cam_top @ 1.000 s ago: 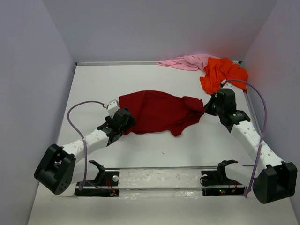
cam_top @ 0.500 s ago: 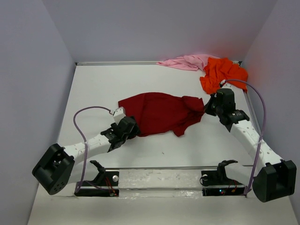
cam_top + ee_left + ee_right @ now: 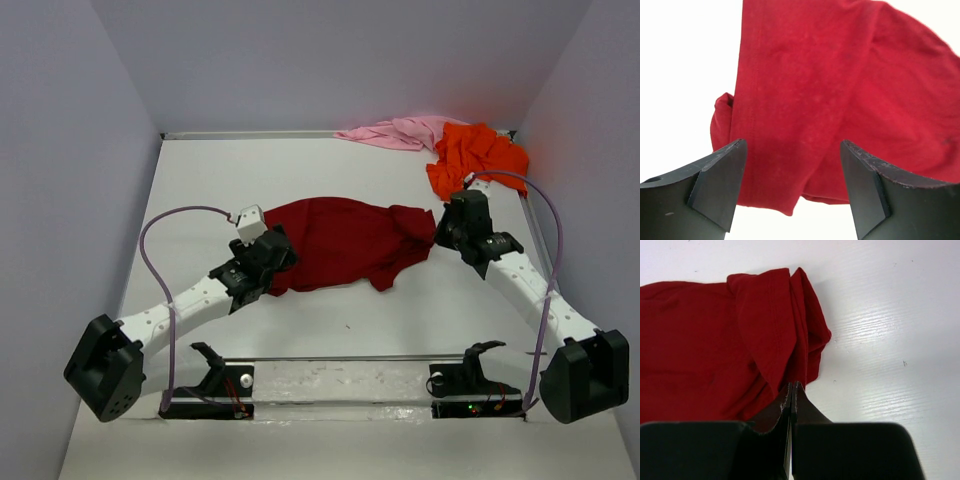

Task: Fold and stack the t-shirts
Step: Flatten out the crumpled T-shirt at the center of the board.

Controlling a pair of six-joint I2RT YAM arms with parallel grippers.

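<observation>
The dark red t-shirt (image 3: 340, 240) lies crumpled and spread across the middle of the white table (image 3: 330, 320), stretched between the two arms. The left gripper (image 3: 790, 190) stands at the shirt's near-left end with its jaws wide apart; in the left wrist view a hemmed edge of red cloth runs between the two fingers, and nothing is pinched. Whether the fingertips touch the cloth cannot be told. The right gripper (image 3: 791, 390) is at the shirt's right end, jaws closed on nothing above the table, near a folded corner of the red fabric. The orange t-shirt (image 3: 475, 155) lies bunched in the far right corner, with the pink t-shirt (image 3: 395, 132) touching it on the left, along the far wall.
</observation>
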